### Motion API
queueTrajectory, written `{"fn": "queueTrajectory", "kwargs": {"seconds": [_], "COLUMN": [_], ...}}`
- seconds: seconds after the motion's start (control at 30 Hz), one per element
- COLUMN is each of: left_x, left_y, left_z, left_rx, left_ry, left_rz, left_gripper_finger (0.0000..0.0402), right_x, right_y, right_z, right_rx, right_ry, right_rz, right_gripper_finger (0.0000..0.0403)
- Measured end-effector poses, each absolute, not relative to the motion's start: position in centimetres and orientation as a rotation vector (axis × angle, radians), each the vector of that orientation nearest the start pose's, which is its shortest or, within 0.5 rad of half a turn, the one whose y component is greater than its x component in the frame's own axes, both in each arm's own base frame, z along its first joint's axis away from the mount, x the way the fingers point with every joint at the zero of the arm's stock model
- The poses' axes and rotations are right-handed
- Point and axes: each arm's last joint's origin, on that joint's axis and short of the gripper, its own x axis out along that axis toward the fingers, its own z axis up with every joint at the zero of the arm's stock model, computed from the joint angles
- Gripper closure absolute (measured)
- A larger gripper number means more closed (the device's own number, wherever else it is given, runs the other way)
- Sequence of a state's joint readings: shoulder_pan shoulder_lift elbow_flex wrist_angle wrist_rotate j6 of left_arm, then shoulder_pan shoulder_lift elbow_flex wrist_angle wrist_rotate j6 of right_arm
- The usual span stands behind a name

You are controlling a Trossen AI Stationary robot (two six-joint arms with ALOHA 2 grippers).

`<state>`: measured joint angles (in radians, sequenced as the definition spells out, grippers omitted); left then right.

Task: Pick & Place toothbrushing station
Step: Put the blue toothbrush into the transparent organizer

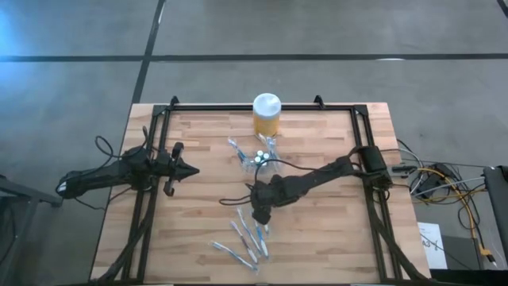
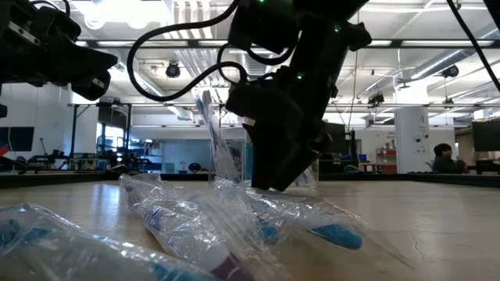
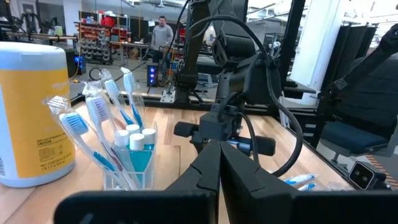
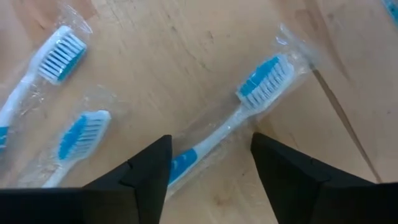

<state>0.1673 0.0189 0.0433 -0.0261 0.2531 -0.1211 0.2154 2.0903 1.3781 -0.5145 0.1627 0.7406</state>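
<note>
A: Where is the right gripper (image 4: 208, 180) seen?

B: It is lowered over the loose toothbrushes near the front middle of the table (image 1: 198, 214). Its fingers (image 4: 143, 177) are spread apart, and one wrapped toothbrush (image 4: 239, 121) is seen lying between them on the wood, its blue-and-white bristle head pointing away from the wrist. Whether the fingers touch the wrapper cannot be told. In the high view the same gripper (image 1: 259, 213) is placed at the upper end of the scattered group.

A: And the other brushes close by?

B: Two more wrapped toothbrushes (image 4: 62, 53) are shown just beside the first, bristle heads up (each in clear film). From above, the scattered toothbrushes (image 1: 242, 238) are spread in front of the gripper, toward the table's front edge.

A: Where is the holder found?

B: The clear plastic holder (image 3: 134, 165) is stood upright near the table's middle, behind the right gripper. Several toothbrushes (image 3: 93, 130) are leaned inside it, with white-capped round pieces (image 3: 142, 138) among them. A yellow jar (image 1: 266, 114) with a white lid is stood just behind the holder, toward the back edge.

A: And the left gripper?

B: The left gripper (image 1: 184, 169) is held above the table's left side, well apart from the holder, its fingers brought together with nothing between them.
</note>
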Motion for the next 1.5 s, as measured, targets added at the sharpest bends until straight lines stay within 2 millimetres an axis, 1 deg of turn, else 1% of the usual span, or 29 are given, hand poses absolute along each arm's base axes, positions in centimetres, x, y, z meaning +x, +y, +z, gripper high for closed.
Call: {"fn": "queueTrajectory", "kwargs": {"seconds": [0.1,0.33,0.43,0.6,0.67,0.73,0.83,1.03,1.13,1.17,1.27,1.37,1.5], "left_x": [9.5,9.5,9.5,9.5,9.5,9.5,9.5,9.5,9.5,9.6,9.8,10.2,10.9], "left_y": [0.9,0.9,0.9,0.9,0.9,0.9,0.9,0.9,0.9,0.9,0.8,0.5,-0.2], "left_z": [17.4,17.4,17.4,17.4,17.5,17.5,17.6,18.1,18.3,18.3,18.5,18.4,18.6], "left_rx": [-0.121,-0.121,-0.121,-0.121,-0.120,-0.120,-0.121,-0.117,-0.134,-0.144,-0.165,-0.175,-0.166], "left_ry": [0.007,0.007,0.007,0.007,0.004,-0.002,-0.013,-0.063,-0.074,-0.075,-0.080,-0.061,-0.074], "left_rz": [-0.086,-0.085,-0.085,-0.085,-0.085,-0.085,-0.086,-0.090,-0.092,-0.094,-0.130,-0.183,-0.245], "left_gripper_finger": [0.0392,0.0392,0.0392,0.0392,0.0392,0.0392,0.0392,0.0392,0.0392,0.0392,0.0389,0.0371,0.0324], "right_x": [39.9,39.8,39.7,39.5,39.3,39.1,38.6,36.8,36.1,35.9,35.4,34.8,34.2], "right_y": [8.3,8.3,8.3,8.6,8.9,9.2,9.8,11.4,12.2,12.4,12.5,11.9,10.1], "right_z": [12.7,12.7,12.9,14.0,14.9,16.5,19.5,25.6,27.6,28.0,28.3,27.4,25.5], "right_rx": [0.415,0.389,0.384,0.370,0.347,0.312,0.252,0.130,0.057,0.034,-0.014,-0.041,-0.010], "right_ry": [1.153,1.168,1.165,1.160,1.134,1.081,0.965,0.719,0.565,0.515,0.369,0.241,0.082], "right_rz": [-0.396,-0.383,-0.365,-0.320,-0.293,-0.283,-0.271,-0.218,-0.175,-0.148,-0.098,-0.077,-0.021], "right_gripper_finger": [0.0219,0.0339,0.0380,0.0386,0.0390,0.0395,0.0396,0.0395,0.0395,0.0395,0.0395,0.0395,0.0395]}}
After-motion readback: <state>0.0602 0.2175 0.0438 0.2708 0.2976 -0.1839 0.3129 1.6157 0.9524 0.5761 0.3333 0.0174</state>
